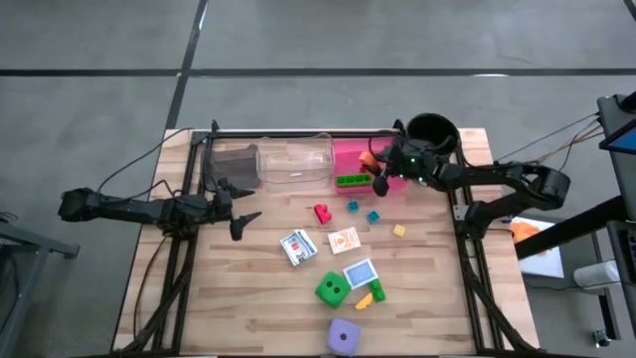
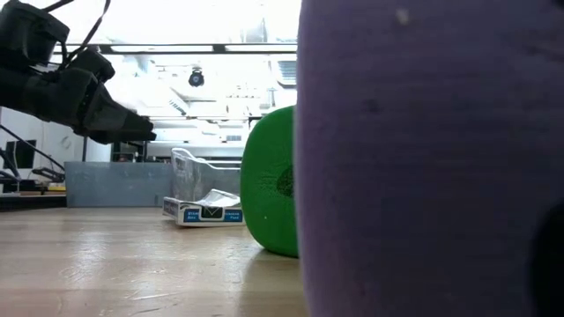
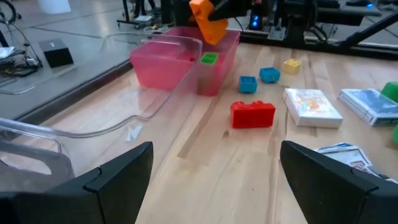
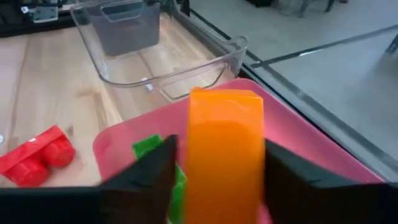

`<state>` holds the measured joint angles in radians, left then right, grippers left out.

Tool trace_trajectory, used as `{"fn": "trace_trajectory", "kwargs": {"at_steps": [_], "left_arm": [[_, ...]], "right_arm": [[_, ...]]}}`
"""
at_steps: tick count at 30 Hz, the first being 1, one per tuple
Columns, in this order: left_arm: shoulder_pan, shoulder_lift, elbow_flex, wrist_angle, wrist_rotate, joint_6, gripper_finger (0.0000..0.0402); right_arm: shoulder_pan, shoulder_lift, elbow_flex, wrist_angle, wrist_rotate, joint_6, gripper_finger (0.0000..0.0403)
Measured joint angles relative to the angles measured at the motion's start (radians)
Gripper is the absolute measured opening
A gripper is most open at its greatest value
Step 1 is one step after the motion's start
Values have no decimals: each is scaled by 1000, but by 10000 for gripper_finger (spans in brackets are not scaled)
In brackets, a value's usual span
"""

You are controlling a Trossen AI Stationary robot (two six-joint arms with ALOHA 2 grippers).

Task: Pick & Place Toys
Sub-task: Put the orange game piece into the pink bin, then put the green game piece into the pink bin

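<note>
My right gripper (image 1: 381, 177) is shut on an orange brick (image 4: 224, 149) above the pink tray (image 1: 350, 154) at the far side. A green brick (image 4: 148, 148) lies in that tray. My left gripper (image 1: 238, 207) hangs open and empty at the table's left, near the grey tray (image 1: 229, 164). On the table lie a red brick (image 1: 321, 212), two teal bricks (image 1: 352, 206), a yellow brick (image 1: 398, 230), three printed cards (image 1: 297, 247), a green die (image 1: 332, 289) and a purple die (image 1: 344, 336). My right gripper pinches the orange brick by two opposite sides (image 4: 198, 162), one finger on each. The fingers (image 4: 143, 186) come from the table's right, slanting down. The brick (image 3: 208, 20) is lifted clear and hangs tilted above the pink tray's inside (image 4: 298, 143).
A clear tray (image 1: 295, 162) stands between the grey and pink trays. A round black pot (image 1: 432, 129) stands at the far right corner. A small green brick (image 1: 378, 289) and an orange-yellow piece (image 1: 365, 299) lie beside the green die. In the low view the purple die (image 2: 423, 158) fills the right.
</note>
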<state>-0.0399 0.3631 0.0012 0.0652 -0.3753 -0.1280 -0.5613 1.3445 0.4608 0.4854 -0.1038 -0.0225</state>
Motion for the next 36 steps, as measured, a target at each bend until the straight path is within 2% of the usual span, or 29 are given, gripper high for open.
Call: {"fn": "trace_trajectory", "kwargs": {"at_steps": [4, 6, 8, 12, 16, 20, 23, 26, 33, 36], "left_arm": [[0, -1, 0, 1, -3, 0, 350], [0, -1, 0, 1, -3, 0, 350], [0, -1, 0, 2, -3, 0, 350], [0, 0, 0, 2, -3, 0, 350], [0, 0, 0, 2, -3, 0, 351], [0, -1, 0, 2, -3, 0, 351], [0, -1, 0, 3, -3, -1, 351], [0, -1, 0, 4, -3, -4, 351], [0, -1, 0, 5, -3, -4, 351], [0, -1, 0, 5, -3, -4, 351]], "right_arm": [[10, -1, 37, -97, -4, 0, 354], [16, -6, 63, -153, -4, 0, 384], [24, -9, 86, -208, -3, 0, 379], [56, -20, 142, -348, -16, -6, 333], [112, -39, 205, -569, -29, -7, 295], [202, -42, 256, -794, -29, -3, 279], [297, -42, 266, -894, -30, 36, 277], [408, -42, 271, -952, -31, 142, 277], [703, -42, 282, -970, -26, 517, 277], [817, -42, 299, -970, 38, 675, 277]]}}
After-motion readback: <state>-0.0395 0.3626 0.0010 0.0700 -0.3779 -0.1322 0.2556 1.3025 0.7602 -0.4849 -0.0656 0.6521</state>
